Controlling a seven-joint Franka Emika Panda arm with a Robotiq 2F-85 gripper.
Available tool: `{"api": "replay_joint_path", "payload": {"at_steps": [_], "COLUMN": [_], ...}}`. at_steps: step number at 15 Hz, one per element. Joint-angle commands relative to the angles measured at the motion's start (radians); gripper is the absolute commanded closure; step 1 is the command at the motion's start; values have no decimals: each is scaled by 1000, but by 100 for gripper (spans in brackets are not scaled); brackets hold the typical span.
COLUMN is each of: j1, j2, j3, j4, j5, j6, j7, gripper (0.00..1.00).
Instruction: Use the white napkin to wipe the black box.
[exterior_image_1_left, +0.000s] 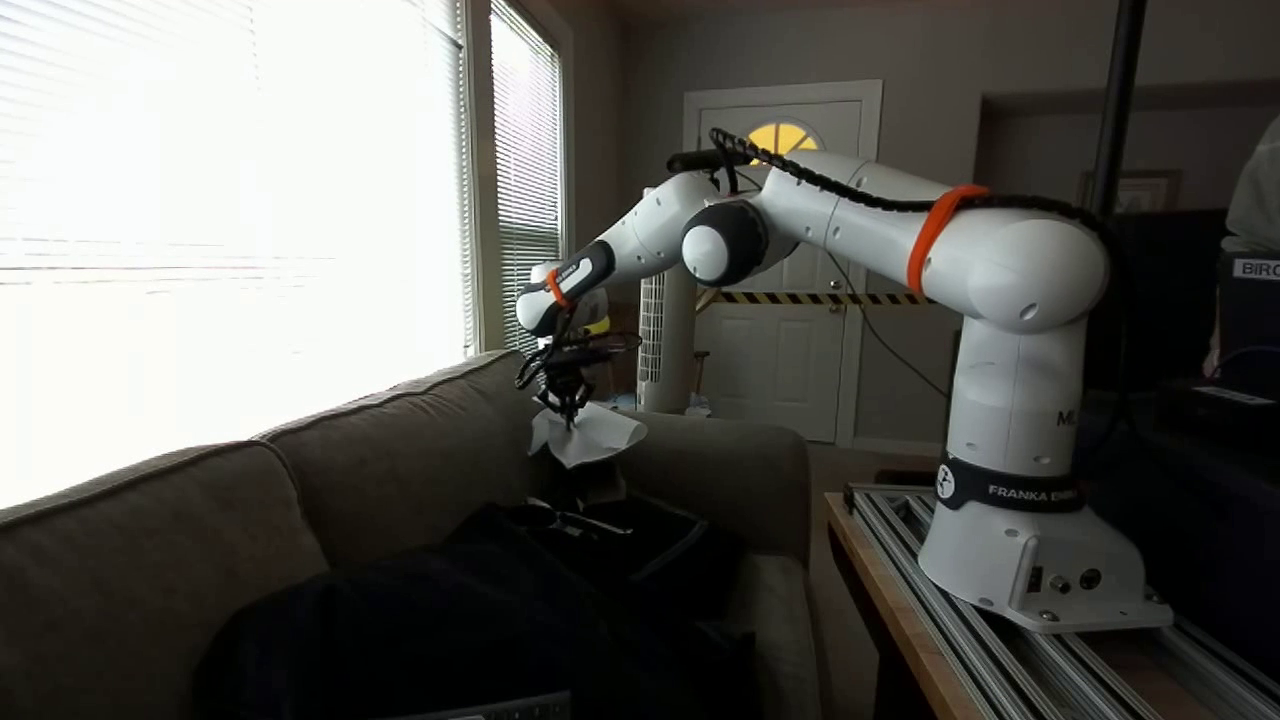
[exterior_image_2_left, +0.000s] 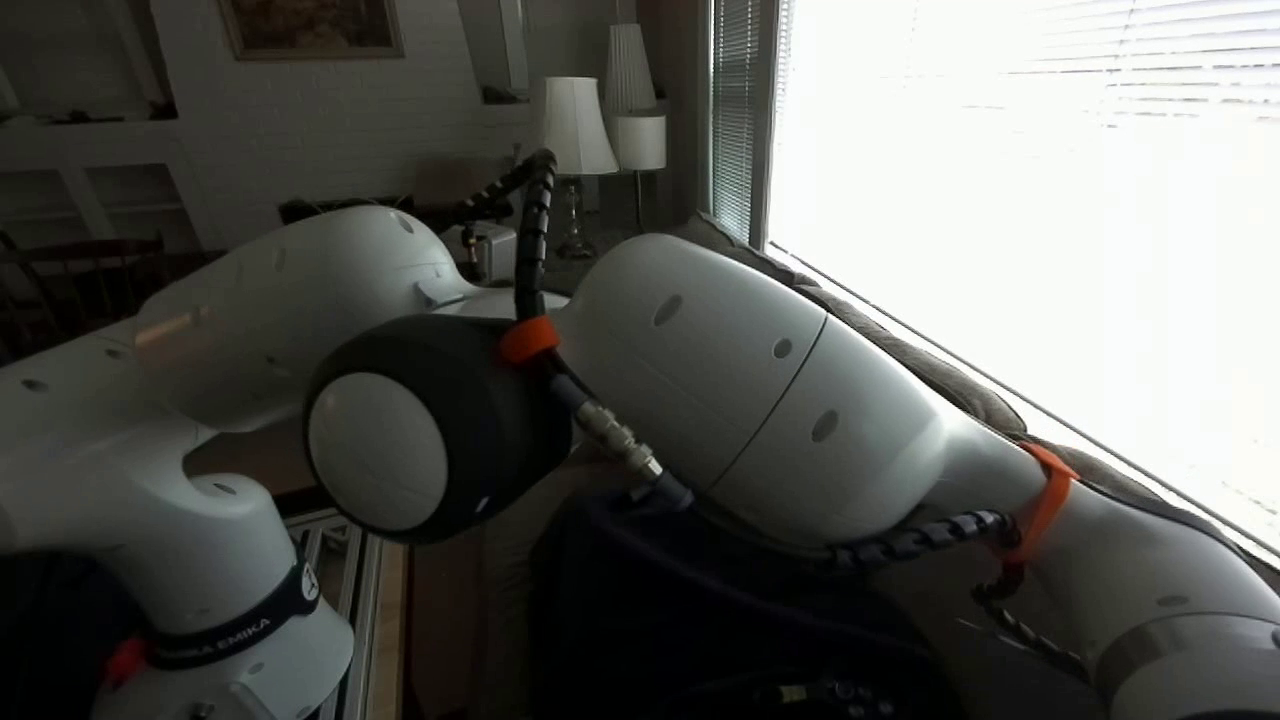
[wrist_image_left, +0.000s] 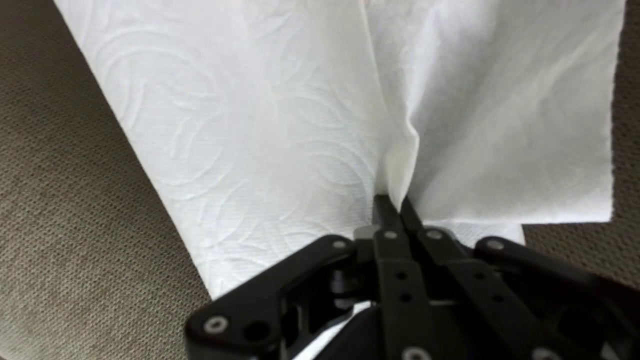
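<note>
Okay, so the gripper (wrist_image_left: 396, 202) has its fingertips (wrist_image_left: 386, 215) squeezed together on a fold of the white napkin (wrist_image_left: 280, 130), super clear in the wrist view. It sits at about 5 o'clock there, and the pinched crease runs from the tips up toward 12. The sheet fans out both ways: a big embossed flap toward 10 o'clock, a smoother, shadier one toward 2. Brown woven fabric (wrist_image_left: 85, 240) shows past the edge at 8 o'clock, with a bit more between 3 and 4.

In an exterior view the napkin hangs at 6 o'clock under the gripper, over the sofa (exterior_image_1_left: 400, 470), with corners drooping toward 4 and 8. Can't tell if the low tip touches anything. Down at 7 o'clock from it there's a big dark heap (exterior_image_1_left: 450, 620) lying on the sofa, looks like cloth. As for the black box, I honestly can't tell it apart from the dark stuff, too dim.

The arm (exterior_image_1_left: 870, 235) is in both exterior views. In an exterior view its base (exterior_image_1_left: 1030, 570) sits at 4 o'clock on metal rails (exterior_image_1_left: 945, 625) and it reaches over toward 9, with a blown-out window (exterior_image_1_left: 230, 200) at 10 and a door (exterior_image_1_left: 765, 360) around 2. Also in an exterior view, a white-shaded lamp (exterior_image_2_left: 577, 130) stands just shy of 12, with the window glaring at 2 in that same shot.
</note>
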Motion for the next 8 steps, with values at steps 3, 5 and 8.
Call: {"api": "replay_joint_path", "payload": {"at_steps": [3, 5, 8], "j1": [45, 54, 70], "j2": [-24, -49, -95], "j3": [18, 28, 35], "j4": [-62, -92, -149], "j5": [-13, -14, -26], "j6": [-46, -95, -200], "j7": [-52, -112, -212], "gripper": [100, 100, 100]}}
